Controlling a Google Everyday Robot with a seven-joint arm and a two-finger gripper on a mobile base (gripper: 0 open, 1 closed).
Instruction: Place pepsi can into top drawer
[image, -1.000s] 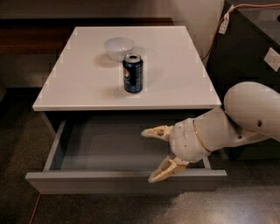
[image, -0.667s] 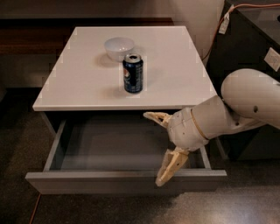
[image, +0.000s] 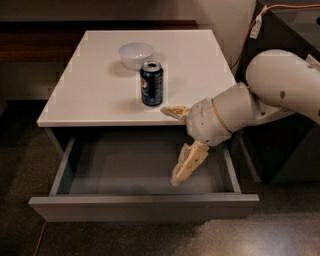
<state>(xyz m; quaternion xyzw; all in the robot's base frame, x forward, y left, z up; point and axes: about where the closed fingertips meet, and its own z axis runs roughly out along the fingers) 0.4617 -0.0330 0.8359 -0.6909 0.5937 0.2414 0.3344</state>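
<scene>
The pepsi can stands upright on the white cabinet top, dark blue with a silver lid. Below it the top drawer is pulled out, showing a bare grey interior. My gripper hangs over the drawer's right half, just in front of the cabinet top's edge and to the lower right of the can. It is open, fingers spread wide: one fingertip reaches the tabletop edge close to the can's base, the other points down into the drawer. Nothing is held.
A white bowl sits behind the can on the cabinet top. A dark cabinet with a cable stands to the right, behind my arm. Dark floor surrounds the drawer front.
The gripper has risen and shifted left toward the can, its upper finger now at the tabletop edge. The can and drawer have not moved.
</scene>
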